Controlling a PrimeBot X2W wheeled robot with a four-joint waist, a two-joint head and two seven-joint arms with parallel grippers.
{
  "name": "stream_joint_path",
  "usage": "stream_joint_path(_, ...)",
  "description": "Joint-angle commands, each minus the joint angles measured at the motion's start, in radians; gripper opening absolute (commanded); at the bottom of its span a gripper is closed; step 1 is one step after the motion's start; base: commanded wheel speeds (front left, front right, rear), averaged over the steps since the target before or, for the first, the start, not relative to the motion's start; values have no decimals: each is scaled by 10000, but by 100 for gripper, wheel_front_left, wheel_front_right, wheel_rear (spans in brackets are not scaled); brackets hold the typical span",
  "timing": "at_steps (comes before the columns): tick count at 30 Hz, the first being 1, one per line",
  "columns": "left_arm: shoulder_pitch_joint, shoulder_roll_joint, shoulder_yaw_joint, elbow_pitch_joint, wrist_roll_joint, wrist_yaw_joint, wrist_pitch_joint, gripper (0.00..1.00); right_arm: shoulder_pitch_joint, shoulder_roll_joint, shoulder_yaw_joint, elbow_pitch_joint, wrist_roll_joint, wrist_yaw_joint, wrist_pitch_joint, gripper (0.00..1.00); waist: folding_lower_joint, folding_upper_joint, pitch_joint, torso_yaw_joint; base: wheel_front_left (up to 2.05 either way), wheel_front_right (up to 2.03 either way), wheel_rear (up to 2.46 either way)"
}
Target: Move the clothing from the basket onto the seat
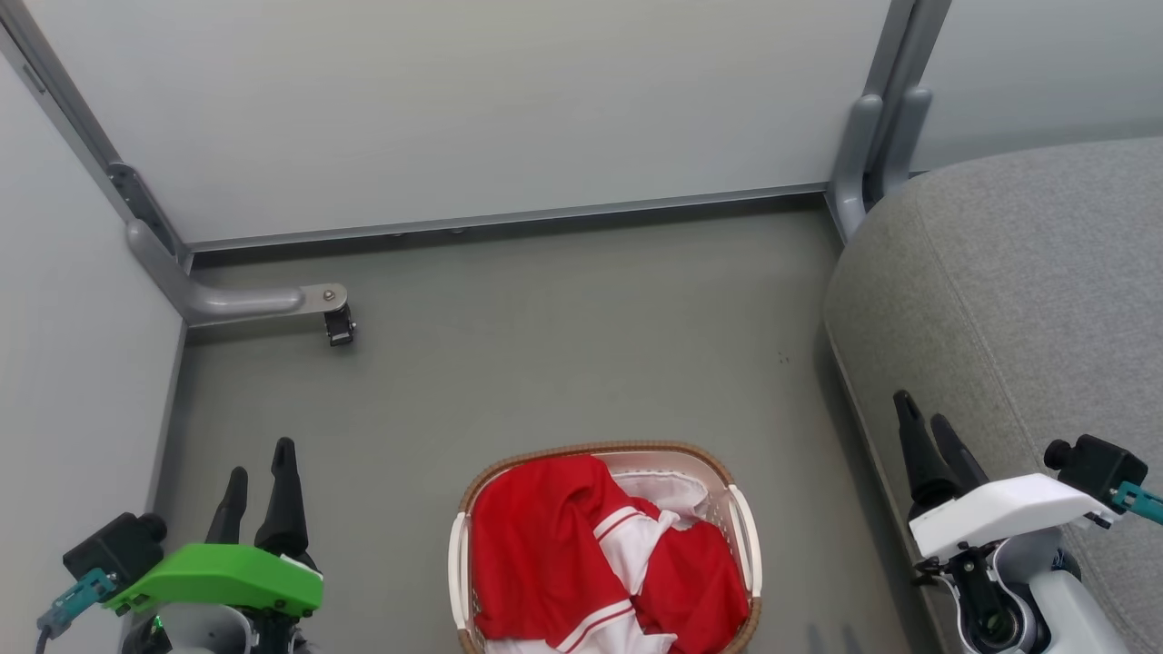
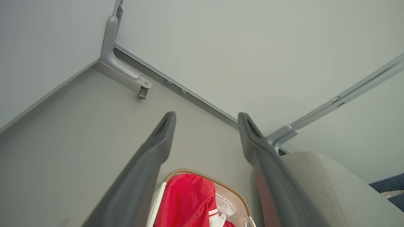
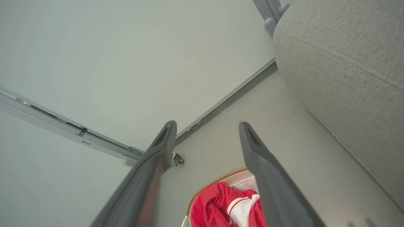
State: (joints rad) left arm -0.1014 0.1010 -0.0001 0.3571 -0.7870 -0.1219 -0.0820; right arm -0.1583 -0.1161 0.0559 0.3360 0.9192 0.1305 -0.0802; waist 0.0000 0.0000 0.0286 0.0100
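Progress: nothing moved yet; red jerseys all lie in the woven-rimmed basket, none on the grey seat as far as visible.
Location: basket on floor, between the arms; seat to robot's right.
Orientation: jerseys crumpled, no clear long axis; white-striped fold runs diagonally.
Left pincer: fingers apart, empty.
Right pincer: fingers apart, empty, beside seat edge.

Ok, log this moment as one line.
stage: not started | jerseys: in basket on floor | seat: right of basket | left gripper: open, empty | right gripper: open, empty
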Motion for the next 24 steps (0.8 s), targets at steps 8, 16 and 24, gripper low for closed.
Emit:
stream_joint_path(8, -196, 209, -210, 14, 1369, 137, -312, 100, -242, -42, 41, 38, -1606, 3, -331, 100, 0, 0, 1, 30, 0, 0, 0)
stream_joint_path(16, -31, 234, -325, 13, 2263, 246, -546, 100, -104, 34, 96, 196, -2781, 3, -555, 100, 0, 0, 12, 62, 0, 0, 0)
stream_joint_path(24, 114, 256, -394, 47, 3088, 303, -745, 100, -141, -47, 304, 337, -3656, 3, -763, 100, 0, 0, 28, 74, 0, 0, 0)
